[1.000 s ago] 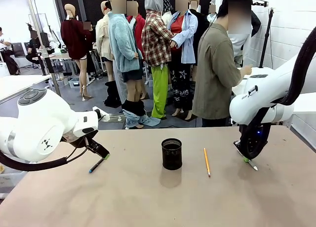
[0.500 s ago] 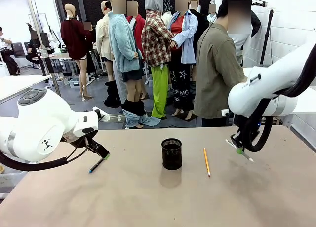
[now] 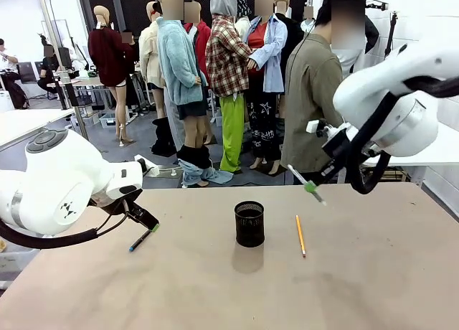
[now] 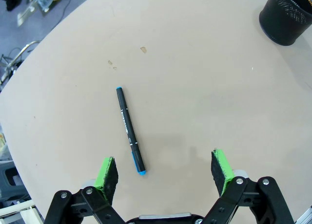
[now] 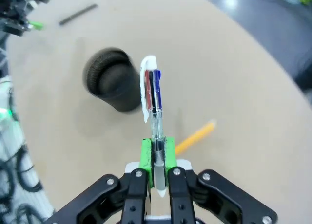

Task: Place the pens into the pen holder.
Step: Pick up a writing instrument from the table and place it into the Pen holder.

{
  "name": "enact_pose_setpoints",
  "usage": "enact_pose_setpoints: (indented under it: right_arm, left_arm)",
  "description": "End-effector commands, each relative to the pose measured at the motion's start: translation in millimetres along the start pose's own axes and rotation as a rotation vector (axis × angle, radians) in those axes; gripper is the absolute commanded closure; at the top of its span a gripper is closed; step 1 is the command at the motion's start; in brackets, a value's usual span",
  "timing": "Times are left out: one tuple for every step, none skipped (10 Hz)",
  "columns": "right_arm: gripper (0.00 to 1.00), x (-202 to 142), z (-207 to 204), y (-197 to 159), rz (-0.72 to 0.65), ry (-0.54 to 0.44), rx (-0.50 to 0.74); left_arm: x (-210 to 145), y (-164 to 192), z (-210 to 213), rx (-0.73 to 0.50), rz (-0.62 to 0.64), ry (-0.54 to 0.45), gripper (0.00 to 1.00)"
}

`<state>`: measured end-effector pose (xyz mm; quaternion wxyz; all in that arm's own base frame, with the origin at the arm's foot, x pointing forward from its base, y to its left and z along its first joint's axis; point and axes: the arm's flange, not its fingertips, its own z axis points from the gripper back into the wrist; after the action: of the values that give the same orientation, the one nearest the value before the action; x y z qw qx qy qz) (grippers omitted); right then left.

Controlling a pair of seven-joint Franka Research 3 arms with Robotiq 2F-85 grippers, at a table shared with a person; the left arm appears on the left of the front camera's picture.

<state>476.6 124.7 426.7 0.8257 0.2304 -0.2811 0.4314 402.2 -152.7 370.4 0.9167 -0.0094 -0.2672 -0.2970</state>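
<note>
Right claw (image 5: 156, 148) clamps white pen (image 5: 150, 85); left claw (image 4: 165, 168) spread above dark pen (image 4: 127, 126).

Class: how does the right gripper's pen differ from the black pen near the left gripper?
The clear pen has a white, red and blue top; the black pen is blue-tipped. The clear pen is clamped in the right gripper above the table; the black pen lies flat on it, before the open left gripper. Neither is in the pen holder.
</note>
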Motion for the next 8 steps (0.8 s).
enact_pose_setpoints:
  right_arm:
    - [1.0,-7.3,-20.0,-4.4,0.119,-0.146,0.174]
    - [1.0,2.0,-31.9,-5.3,0.152,-0.204,0.232]
    - [1.0,7.8,-42.0,-5.0,0.166,-0.25,0.265]
    - [1.0,16.6,-54.9,-2.8,0.198,-0.312,0.307]
    - [1.0,26.1,-69.3,-0.7,0.231,-0.358,0.329]
    - [1.0,35.0,-83.3,1.0,0.252,-0.369,0.322]
    - [1.0,42.1,-93.5,3.9,0.262,-0.374,0.346]
    - [1.0,46.2,-100.7,5.9,0.276,-0.396,0.361]
  left_arm:
    - [-0.3,1.7,0.6,0.0,0.004,-0.001,0.0]
    - [-0.3,1.7,0.6,0.0,0.004,-0.001,0.0]
    - [-0.3,1.7,0.6,0.0,0.004,-0.001,0.0]
    - [-0.3,1.7,0.6,0.0,0.004,-0.001,0.0]
    - [-0.3,1.7,0.6,0.0,0.004,-0.001,0.0]
    - [-0.3,1.7,0.6,0.0,0.004,-0.001,0.0]
    - [-0.3,1.7,0.6,0.0,0.004,-0.001,0.0]
    - [-0.3,1.7,0.6,0.0,0.004,-0.001,0.0]
